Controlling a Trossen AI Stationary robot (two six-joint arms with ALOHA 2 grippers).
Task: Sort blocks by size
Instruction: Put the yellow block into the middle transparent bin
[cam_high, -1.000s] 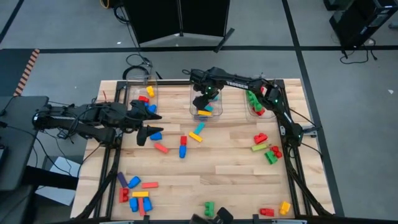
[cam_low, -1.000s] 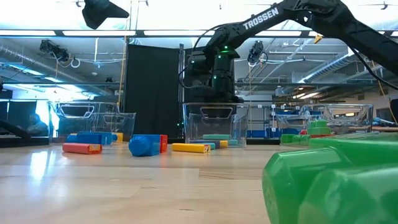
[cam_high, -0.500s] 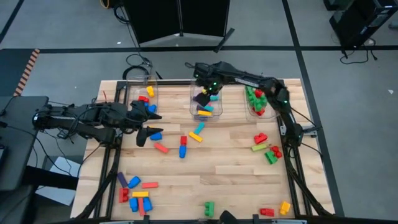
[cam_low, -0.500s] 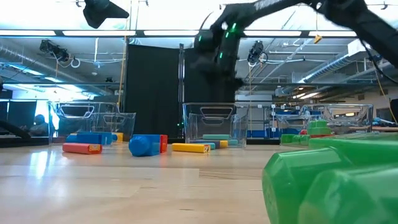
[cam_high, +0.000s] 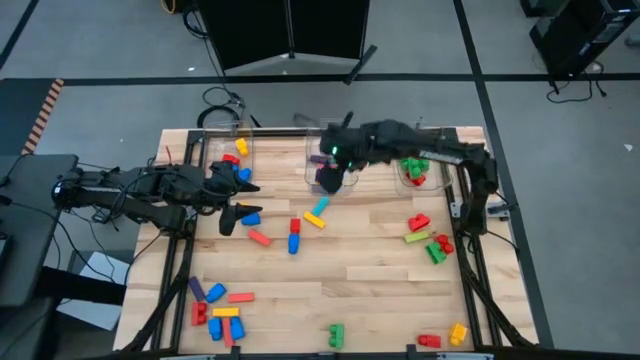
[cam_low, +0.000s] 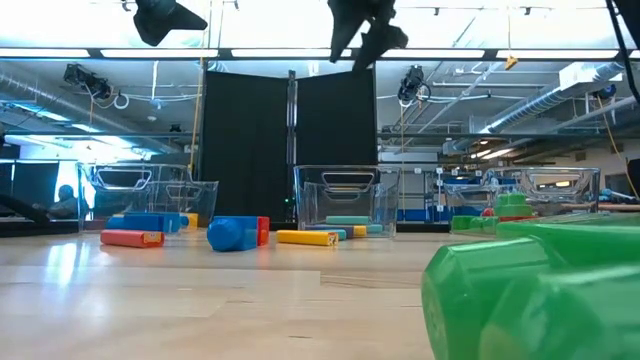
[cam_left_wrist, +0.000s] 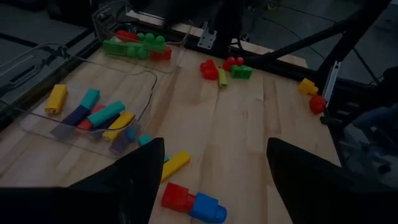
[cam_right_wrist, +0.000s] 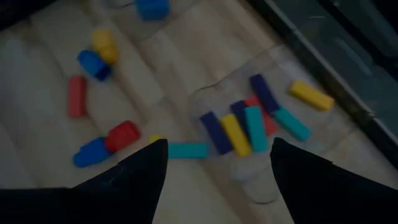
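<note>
The right hand (cam_high: 328, 178), fingers spread and empty, has risen from inside the middle clear plastic bin (cam_high: 312, 176), where long bricks (cam_right_wrist: 239, 127) lie; the left hand (cam_high: 232, 203) stays spread above the tabletop (cam_high: 370, 270)

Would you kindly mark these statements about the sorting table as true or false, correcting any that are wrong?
1. The right end effector is open and empty above the middle bin. True.
2. The middle bin is empty. False: it holds several long blocks, among them purple, yellow and cyan ones.
3. The left end effector grips a red block. False: it is open and holds nothing.
4. A joined red-and-blue block lies on the table outside the bins. True.
5. Green blocks lie in the bin on the robot's right. True.
</note>
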